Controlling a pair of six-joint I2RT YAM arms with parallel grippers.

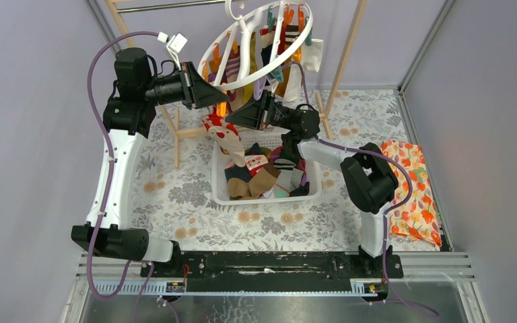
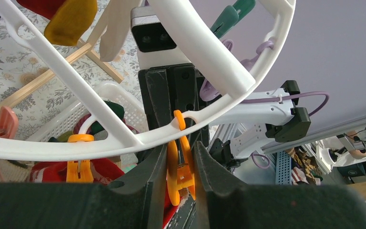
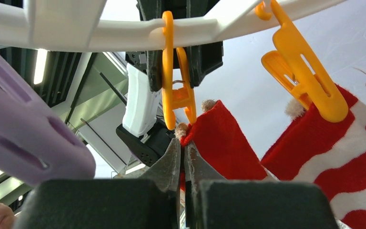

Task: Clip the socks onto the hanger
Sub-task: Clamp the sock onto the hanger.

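The hanger [image 2: 214, 52] is smooth, glossy white plastic, as is its orange clip [image 3: 178, 100]. The red sock [image 3: 228, 148] is matt knitted cloth; the rack [image 2: 43, 77], pale wood.

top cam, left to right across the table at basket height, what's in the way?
left arm → basket → right arm → floral cloth

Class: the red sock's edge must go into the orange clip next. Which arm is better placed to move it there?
Right. The right gripper is shut on the red sock, its edge just below the orange clip. The left gripper grips that clip, so it seems occupied.
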